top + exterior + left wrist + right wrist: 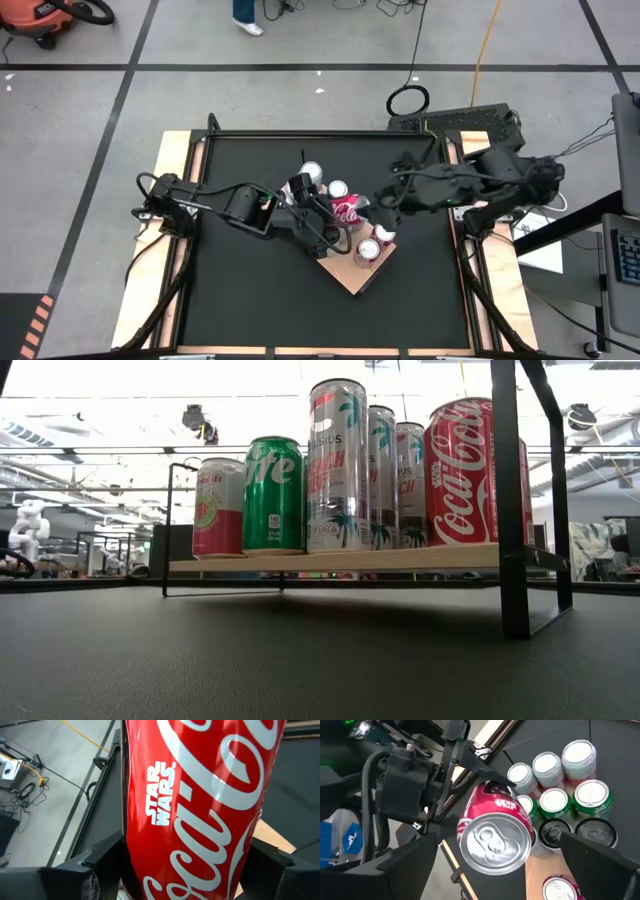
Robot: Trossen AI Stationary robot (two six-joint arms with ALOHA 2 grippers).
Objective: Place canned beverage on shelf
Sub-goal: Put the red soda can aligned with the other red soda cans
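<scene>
Held thing: red aluminium Coca-Cola can (200,810), clamped across its body between the fingers of the left gripper (322,214).
Can's place: it is held in the air above the flat light-tan wood-grain shelf (340,558), out of the low view.
Long axis: roughly level, crossways to the left gripper's reach.
Right gripper (385,206): jaws spread wide, empty, just beside the can, its top straight ahead between the fingers.
Nearer arm: left, already holding it.
Neighbours: silver palm-print cans (337,465) on the shelf below it.
Judgement: the next move turns on the right gripper taking hold of the can before the left lets go.
</scene>
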